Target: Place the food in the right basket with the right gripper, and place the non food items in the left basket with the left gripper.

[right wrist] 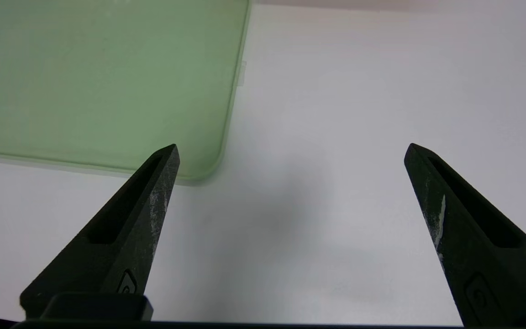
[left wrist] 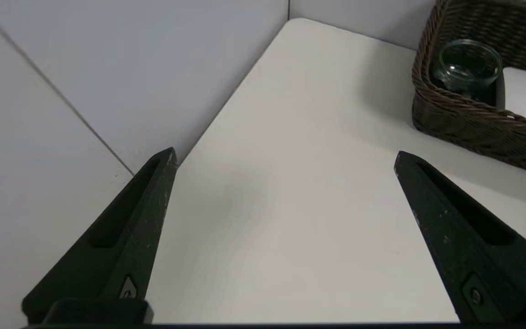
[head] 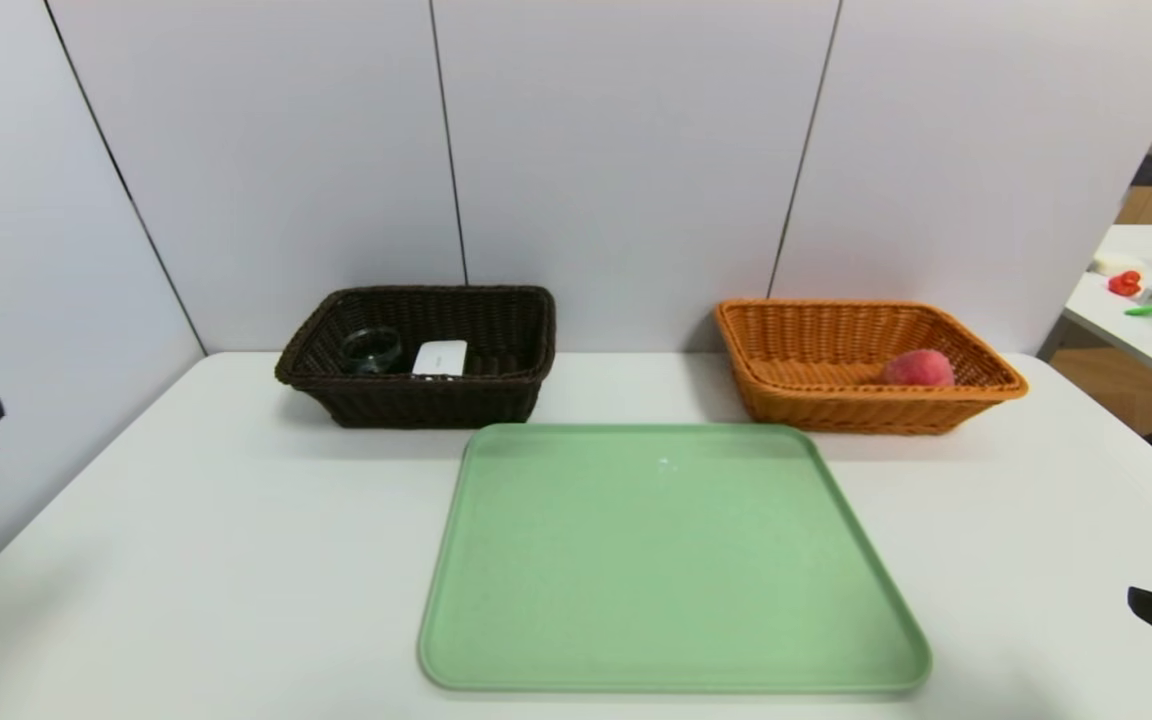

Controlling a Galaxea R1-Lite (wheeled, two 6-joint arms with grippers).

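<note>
Everything's sorted beyond the green tray (head: 676, 560); nothing seems left. My pincers (left wrist: 285, 157) (right wrist: 293, 146) gape empty, nearer than it.

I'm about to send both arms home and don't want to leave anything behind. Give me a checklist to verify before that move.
1. Peach in the orange basket: ok.
2. Glass cup in the dark basket: ok.
3. White device in the dark basket: ok.
4. Green tray cleared of items: ok.
5. Left gripper open, empty, over the table's left side: ok.
6. Right gripper open, empty, by the tray's near right corner: ok.
</note>
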